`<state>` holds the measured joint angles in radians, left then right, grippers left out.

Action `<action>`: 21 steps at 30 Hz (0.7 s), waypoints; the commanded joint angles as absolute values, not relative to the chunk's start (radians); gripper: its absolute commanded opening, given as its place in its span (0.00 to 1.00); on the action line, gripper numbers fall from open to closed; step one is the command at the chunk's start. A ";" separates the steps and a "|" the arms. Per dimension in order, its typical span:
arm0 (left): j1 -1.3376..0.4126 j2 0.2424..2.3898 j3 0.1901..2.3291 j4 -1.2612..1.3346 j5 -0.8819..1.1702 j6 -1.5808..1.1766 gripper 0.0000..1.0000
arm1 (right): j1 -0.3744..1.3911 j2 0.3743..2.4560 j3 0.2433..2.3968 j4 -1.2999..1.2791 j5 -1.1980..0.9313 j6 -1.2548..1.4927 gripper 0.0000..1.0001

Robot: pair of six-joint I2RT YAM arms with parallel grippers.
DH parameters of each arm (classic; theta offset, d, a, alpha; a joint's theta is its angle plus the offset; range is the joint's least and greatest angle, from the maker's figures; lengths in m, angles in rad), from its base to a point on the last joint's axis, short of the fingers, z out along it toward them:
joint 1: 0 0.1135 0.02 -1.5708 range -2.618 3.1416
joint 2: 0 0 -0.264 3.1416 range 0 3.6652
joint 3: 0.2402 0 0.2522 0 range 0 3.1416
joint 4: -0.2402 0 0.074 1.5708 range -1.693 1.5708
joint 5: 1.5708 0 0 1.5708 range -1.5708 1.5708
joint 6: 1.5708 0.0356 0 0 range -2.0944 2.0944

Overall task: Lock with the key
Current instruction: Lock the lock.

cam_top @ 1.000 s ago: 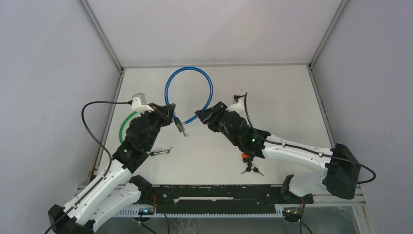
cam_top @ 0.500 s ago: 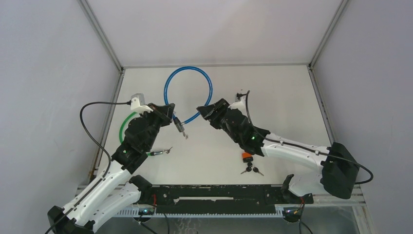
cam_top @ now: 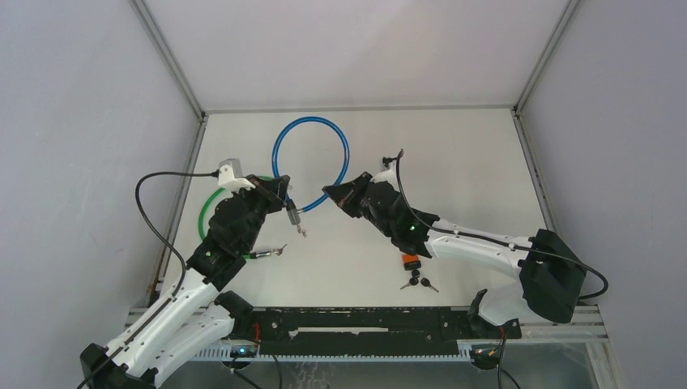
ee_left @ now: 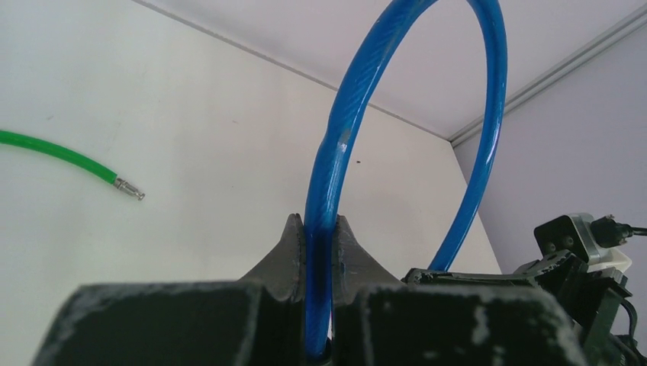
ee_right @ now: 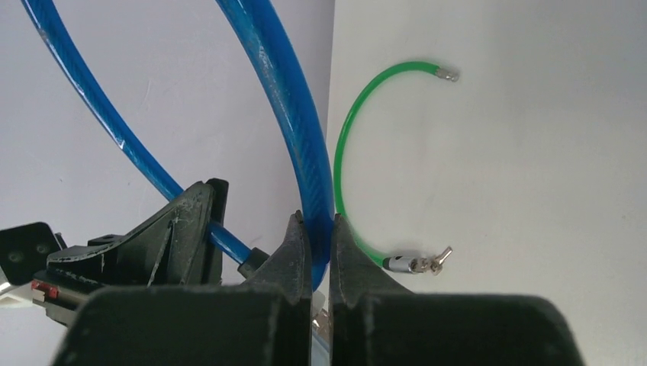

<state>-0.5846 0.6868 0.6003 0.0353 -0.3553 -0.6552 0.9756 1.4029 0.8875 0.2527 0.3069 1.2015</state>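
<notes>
Overhead, we see both arms meeting over the middle of the white counter, each gripping one end of the blue cable lock. The left fingers are clenched on the blue cable. In the left wrist view the blue cable lock is pinched tight between the left fingers and arches up and over toward the other arm. The right fingers are clenched too, and in the right wrist view they squeeze the thick blue cable with no gap showing. The loop rises from both grips and curves toward the far side of the counter. A dark lock head sticks out just below the left fingers, with something small hanging from it that we cannot make out.

Beside the left arm a green cable lies curled on the counter, its metal barrel end pointing toward the middle. A bunch of keys with an orange tag lies near the right arm, well apart from both cables.
</notes>
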 commanded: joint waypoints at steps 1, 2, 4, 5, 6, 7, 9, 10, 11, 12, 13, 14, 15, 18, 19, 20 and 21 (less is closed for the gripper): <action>-0.584 0.683 0.597 0.156 -0.345 -0.693 0.00 | 1.025 1.411 0.969 0.295 0.252 1.186 0.00; -0.584 0.686 0.598 0.163 -0.341 -0.694 0.00 | 1.032 1.419 0.977 0.291 0.245 1.183 0.00; -0.584 0.689 0.603 0.171 -0.331 -0.697 0.00 | 1.037 1.447 0.995 0.288 0.213 1.182 0.00; -0.583 0.690 0.605 0.173 -0.324 -0.696 0.00 | 1.034 1.466 1.001 0.291 0.193 1.189 0.00; -0.584 0.689 0.610 0.165 -0.325 -0.690 0.00 | 1.029 1.471 1.002 0.292 0.184 1.193 0.00; -0.584 0.687 0.614 0.160 -0.319 -0.686 0.00 | 1.023 1.471 1.002 0.289 0.182 1.195 0.00; -0.584 0.683 0.624 0.146 -0.291 -0.671 0.00 | 1.010 1.464 1.001 0.281 0.178 1.189 0.00; -0.584 0.681 0.630 0.134 -0.285 -0.670 0.00 | 1.004 1.455 1.001 0.279 0.176 1.184 0.00; -0.584 0.680 0.633 0.128 -0.285 -0.669 0.00 | 0.996 1.447 1.002 0.276 0.174 1.173 0.00; -0.584 0.677 0.632 0.126 -0.286 -0.670 0.00 | 0.989 1.437 1.002 0.276 0.173 1.160 0.00; -0.584 0.675 0.631 0.126 -0.290 -0.669 0.00 | 0.986 1.427 1.002 0.276 0.173 1.144 0.00; -0.583 0.672 0.627 0.125 -0.296 -0.671 0.00 | 0.983 1.416 1.001 0.273 0.177 1.130 0.10; -0.584 0.669 0.625 0.126 -0.304 -0.675 0.00 | 0.982 1.404 1.000 0.271 0.184 1.113 0.24; -0.584 0.661 0.616 0.128 -0.324 -0.687 0.00 | 0.982 1.370 0.988 0.275 0.203 1.077 0.43; -0.584 0.658 0.614 0.131 -0.329 -0.690 0.00 | 0.980 1.361 0.985 0.274 0.203 1.069 0.46; -0.584 0.655 0.613 0.135 -0.335 -0.695 0.00 | 0.980 1.353 0.982 0.271 0.202 1.063 0.51; -0.584 0.654 0.611 0.140 -0.332 -0.697 0.00 | 0.979 1.344 0.978 0.277 0.193 1.056 0.54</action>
